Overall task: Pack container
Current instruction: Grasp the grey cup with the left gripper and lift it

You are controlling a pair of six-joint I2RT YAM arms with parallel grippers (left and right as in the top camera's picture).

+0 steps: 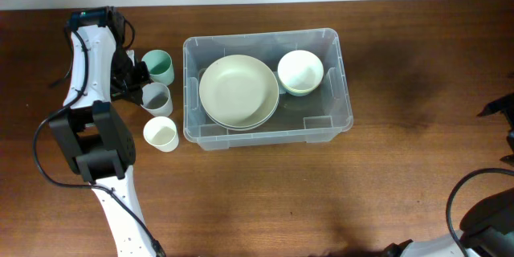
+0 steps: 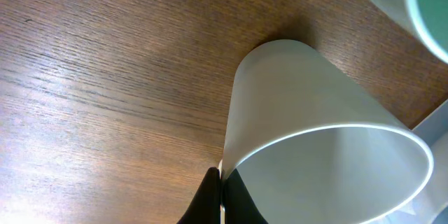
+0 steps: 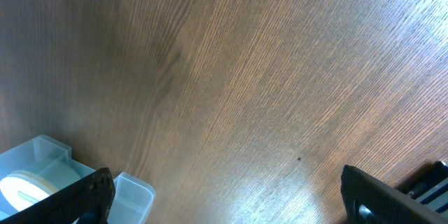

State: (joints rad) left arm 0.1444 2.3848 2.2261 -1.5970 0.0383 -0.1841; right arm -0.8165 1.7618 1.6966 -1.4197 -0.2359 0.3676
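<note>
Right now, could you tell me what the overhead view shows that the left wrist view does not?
Only overhead: the plate and the bowl lying in the container. Only left wrist: close up, the left gripper closed on the wall of the grey cup. Both: the grey cup, the green cup beside it and the wooden table.

a plate [image 1: 238, 91] and bowl [image 1: 300, 71] lie in the container [image 1: 261, 38], the grey cup [image 1: 157, 96] beside it.
</note>
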